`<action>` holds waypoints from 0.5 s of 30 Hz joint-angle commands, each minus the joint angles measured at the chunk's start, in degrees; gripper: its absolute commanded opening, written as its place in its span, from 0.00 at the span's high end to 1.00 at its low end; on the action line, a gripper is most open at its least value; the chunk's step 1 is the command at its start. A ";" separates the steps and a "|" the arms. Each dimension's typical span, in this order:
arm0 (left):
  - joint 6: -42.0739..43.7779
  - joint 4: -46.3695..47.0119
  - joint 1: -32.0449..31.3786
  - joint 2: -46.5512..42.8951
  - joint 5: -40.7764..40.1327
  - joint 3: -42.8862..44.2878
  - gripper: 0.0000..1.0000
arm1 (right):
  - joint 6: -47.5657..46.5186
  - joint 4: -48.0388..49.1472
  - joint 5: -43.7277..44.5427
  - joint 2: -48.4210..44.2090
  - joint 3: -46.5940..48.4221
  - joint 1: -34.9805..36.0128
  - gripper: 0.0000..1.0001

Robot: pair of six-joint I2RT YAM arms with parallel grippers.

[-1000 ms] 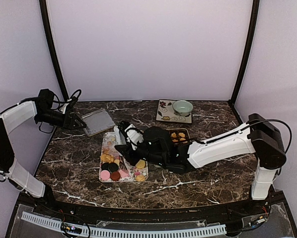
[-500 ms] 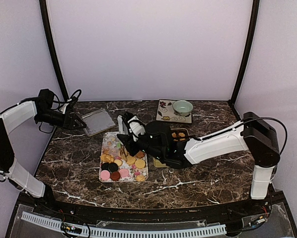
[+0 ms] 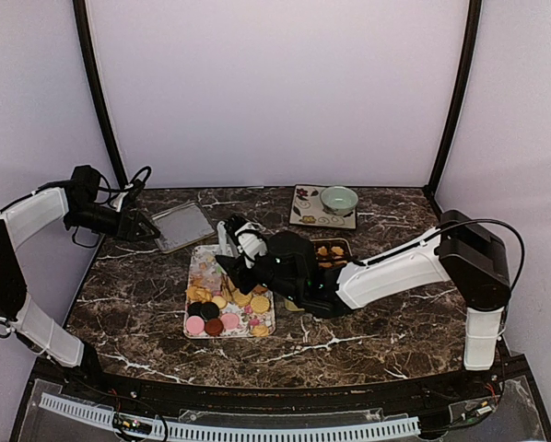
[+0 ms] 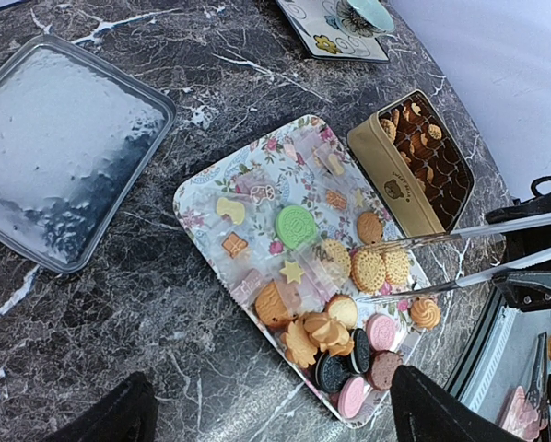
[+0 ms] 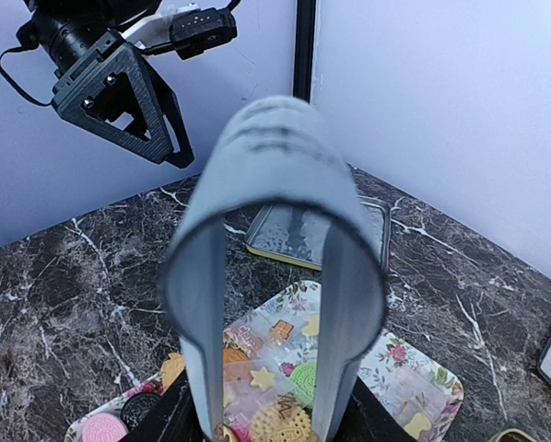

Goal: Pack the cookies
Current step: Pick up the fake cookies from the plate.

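Partway | tin at tray's 3 o'clock part-filled | many cookies left on tray | right tool grips tongs over them | left tool wide, empty

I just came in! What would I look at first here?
The bright cookies on the flowery tray mid-table: pink, green and golden. Grey tongs hang right over them, and a gold tin with more inside sits beside the tray.
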 commanded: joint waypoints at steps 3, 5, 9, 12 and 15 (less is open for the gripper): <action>0.92 -1.38 0.37 -2.34 0.32 0.63 0.10 | -2.33 3.74 3.00 -0.12 -1.62 1.06 0.54; 0.84 -1.47 0.36 -2.23 0.35 0.71 0.10 | -2.71 3.28 3.60 -0.16 -1.63 1.25 0.54; 0.85 -1.39 0.37 -2.40 0.43 0.97 0.10 | -3.09 2.65 4.96 -0.84 -4.44 1.98 0.54; 0.76 -1.30 0.36 -2.24 0.38 1.02 0.10 | -1.97 2.32 4.80 -1.91 -5.89 2.17 0.55; 0.49 -1.25 0.36 -1.94 0.62 1.00 0.10 | -0.95 1.71 5.43 -2.65 -6.46 2.34 0.61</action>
